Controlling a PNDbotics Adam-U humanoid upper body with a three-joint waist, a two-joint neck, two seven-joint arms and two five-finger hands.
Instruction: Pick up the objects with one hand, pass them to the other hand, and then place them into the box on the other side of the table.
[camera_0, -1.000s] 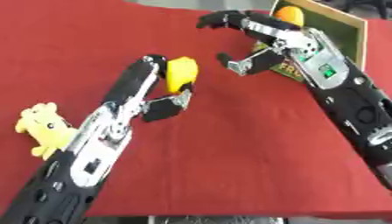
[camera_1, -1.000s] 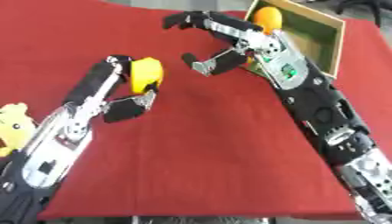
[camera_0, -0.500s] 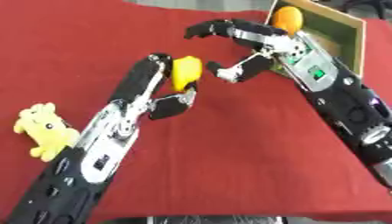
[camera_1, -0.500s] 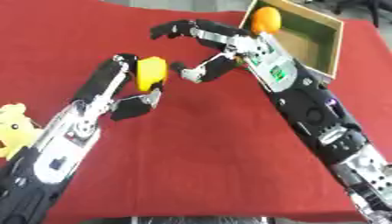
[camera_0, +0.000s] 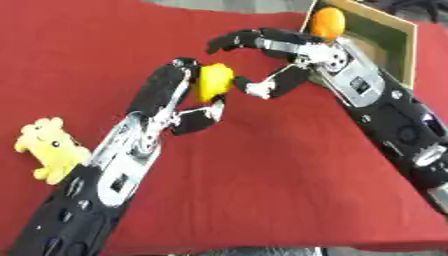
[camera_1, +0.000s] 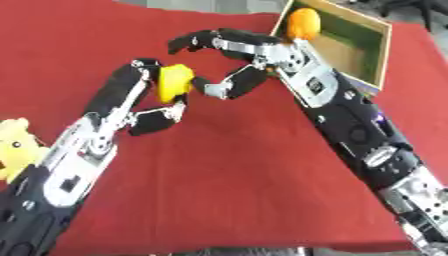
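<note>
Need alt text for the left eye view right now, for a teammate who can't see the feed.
The left robot hand holds a yellow object above the red table while the open right robot hand curls around it from the right, about to take it. An orange object sits at the box behind, and a yellow plush toy lies far left.

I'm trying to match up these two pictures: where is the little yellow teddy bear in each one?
Left eye view: the yellow teddy bear lies at the left edge, below the middle.
Right eye view: only its right part shows, cut off by the left edge.
Shared landmark: the left hand, up and to the bear's right.
</note>
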